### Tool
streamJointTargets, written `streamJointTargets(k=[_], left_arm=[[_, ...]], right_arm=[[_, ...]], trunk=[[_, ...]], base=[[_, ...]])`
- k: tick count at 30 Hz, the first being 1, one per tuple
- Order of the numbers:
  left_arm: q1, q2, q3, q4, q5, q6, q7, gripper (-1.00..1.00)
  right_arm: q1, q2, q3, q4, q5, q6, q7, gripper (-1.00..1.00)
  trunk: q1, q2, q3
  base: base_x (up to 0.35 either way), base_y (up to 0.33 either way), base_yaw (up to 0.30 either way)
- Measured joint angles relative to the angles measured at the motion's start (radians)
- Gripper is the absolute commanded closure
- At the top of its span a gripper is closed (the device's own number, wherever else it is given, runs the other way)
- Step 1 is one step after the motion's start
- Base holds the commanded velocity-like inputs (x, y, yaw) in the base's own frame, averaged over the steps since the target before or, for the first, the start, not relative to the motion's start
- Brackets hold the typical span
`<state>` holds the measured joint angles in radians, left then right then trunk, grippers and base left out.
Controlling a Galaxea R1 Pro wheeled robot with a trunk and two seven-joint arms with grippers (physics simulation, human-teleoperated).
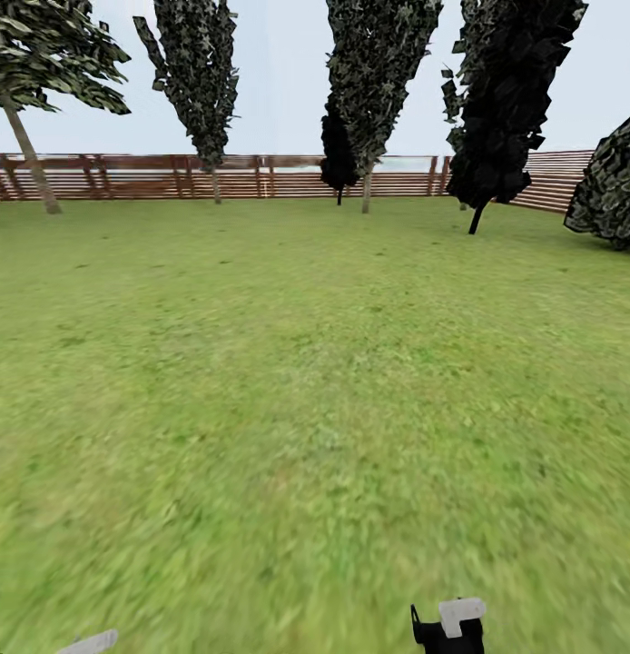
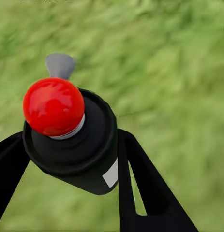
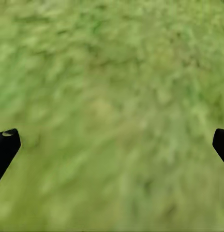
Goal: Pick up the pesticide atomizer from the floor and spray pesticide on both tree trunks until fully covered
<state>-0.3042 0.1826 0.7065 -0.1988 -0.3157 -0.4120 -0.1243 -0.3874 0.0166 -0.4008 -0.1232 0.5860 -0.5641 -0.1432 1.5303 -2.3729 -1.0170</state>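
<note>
Here's the atomizer (image 2: 75, 140): a stubby black can with a shiny red round cap, a grey nozzle poking out past it and a small white label on its side. It sits squarely between the two black fingers (image 2: 141, 193) of the left gripper (image 2: 68, 159), which clamp its body from both sides, held above the lawn (image 2: 179, 63). The right gripper (image 3: 112, 145) hangs over bare grass, fingertips spread wide apart, empty. Far ahead, a brown slat fence (image 1: 260, 177) and dark trees (image 1: 378, 73).
</note>
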Motion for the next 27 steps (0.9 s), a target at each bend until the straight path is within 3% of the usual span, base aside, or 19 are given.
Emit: streamJointTargets(k=[27], left_arm=[[0.0, 0.0, 0.002, 0.017, 0.003, -0.001, 0.001, 1.0]], right_arm=[[0.0, 0.0, 0.0, 0.0, 0.0, 0.0, 0.0, -1.0]], trunk=[[0.0, 0.0, 0.0]], base=[[0.298, 0.174, 0.28]])
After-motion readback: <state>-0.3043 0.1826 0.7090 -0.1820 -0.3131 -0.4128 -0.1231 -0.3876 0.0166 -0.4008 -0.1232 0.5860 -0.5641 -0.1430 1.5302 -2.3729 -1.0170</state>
